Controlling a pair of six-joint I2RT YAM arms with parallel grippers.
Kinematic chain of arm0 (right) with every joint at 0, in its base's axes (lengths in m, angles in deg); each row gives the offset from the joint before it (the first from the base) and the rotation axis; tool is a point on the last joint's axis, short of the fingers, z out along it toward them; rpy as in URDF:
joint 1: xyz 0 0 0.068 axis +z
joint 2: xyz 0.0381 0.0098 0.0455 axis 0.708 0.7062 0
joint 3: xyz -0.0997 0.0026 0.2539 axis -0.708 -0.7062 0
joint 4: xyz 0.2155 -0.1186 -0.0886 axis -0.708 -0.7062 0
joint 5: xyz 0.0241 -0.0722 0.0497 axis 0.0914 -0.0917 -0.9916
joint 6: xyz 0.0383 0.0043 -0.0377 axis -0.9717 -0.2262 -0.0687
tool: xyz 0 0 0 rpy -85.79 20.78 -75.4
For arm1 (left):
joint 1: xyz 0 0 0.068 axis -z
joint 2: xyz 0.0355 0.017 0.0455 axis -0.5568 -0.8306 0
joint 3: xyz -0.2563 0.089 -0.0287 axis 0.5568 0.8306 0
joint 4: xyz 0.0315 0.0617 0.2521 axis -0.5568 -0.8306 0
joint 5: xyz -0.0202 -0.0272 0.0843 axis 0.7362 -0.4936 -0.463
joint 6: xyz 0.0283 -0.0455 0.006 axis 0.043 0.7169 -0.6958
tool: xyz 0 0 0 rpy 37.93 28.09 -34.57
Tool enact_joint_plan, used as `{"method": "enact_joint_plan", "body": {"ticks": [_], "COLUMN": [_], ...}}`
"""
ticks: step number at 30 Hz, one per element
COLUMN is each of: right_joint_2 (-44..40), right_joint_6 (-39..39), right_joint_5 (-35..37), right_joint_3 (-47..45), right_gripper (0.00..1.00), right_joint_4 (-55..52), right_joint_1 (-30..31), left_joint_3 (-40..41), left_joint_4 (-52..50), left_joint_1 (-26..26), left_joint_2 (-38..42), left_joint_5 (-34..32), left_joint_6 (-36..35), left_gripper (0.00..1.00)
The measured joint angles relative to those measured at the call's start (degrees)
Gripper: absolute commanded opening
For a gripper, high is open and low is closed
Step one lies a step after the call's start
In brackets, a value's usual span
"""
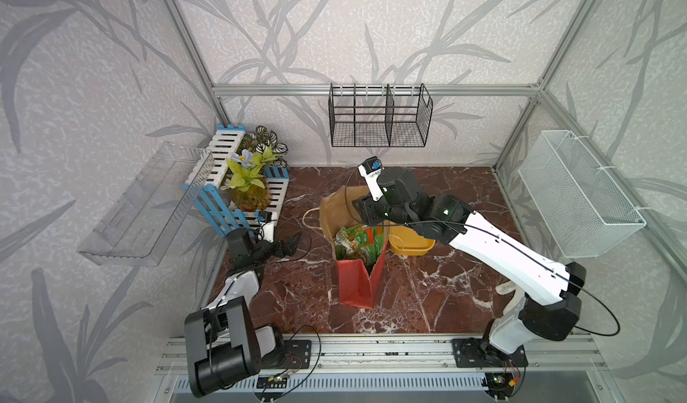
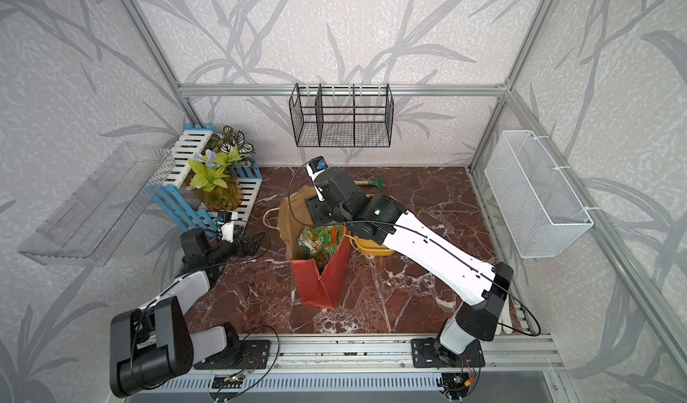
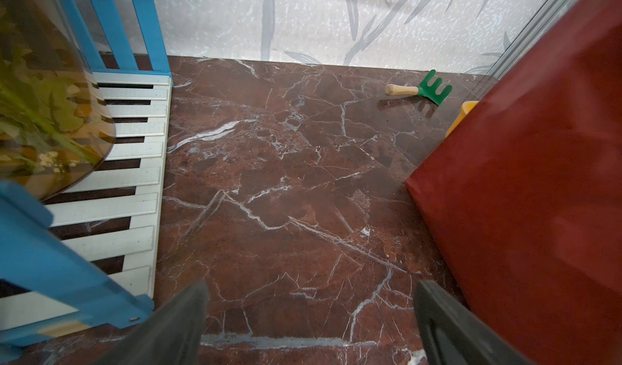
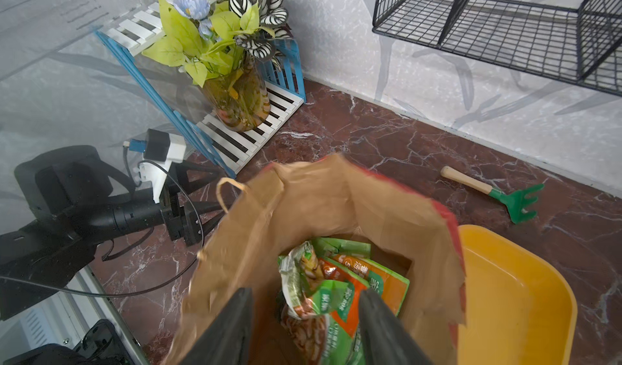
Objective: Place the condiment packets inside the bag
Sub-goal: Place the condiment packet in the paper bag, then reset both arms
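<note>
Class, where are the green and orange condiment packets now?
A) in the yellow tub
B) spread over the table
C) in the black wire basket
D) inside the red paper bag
D: the condiment packets lie inside the bag, visible through its open top.

Condiment packets (image 1: 357,243) inside bag (image 1: 355,286), tub (image 1: 410,247) just beside it

The condiment packets (image 4: 340,299) have white printed signs on them. The signs are too blurry and crumpled to read.
</note>
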Motion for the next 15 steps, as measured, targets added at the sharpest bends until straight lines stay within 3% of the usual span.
{"method": "enact_joint_plan", "body": {"ticks": [7, 12, 15], "right_joint_2": [-8.4, -18.6, -24.1], "right_joint_6": [-0.2, -2.2, -2.8], "right_joint_5": [-0.5, -0.9, 1.7], "right_joint_3": [-4.1, -13.1, -20.7], "right_gripper": [0.76, 0.93, 0.99], "right_joint_4": [1.0, 1.6, 1.9], "right_joint_1": [-1.7, -9.4, -14.4], "left_joint_3": [0.0, 0.0, 0.2], "left_joint_4": [0.1, 0.3, 1.3], "left_joint_1": [0.0, 0.6, 1.1], "left_joint_2": [-0.1, -0.1, -0.1], "left_joint_5": [-0.6, -1.5, -3.3], "left_joint_6": [0.1, -0.2, -0.1], "left_gripper": [1.00, 1.00, 1.00]}}
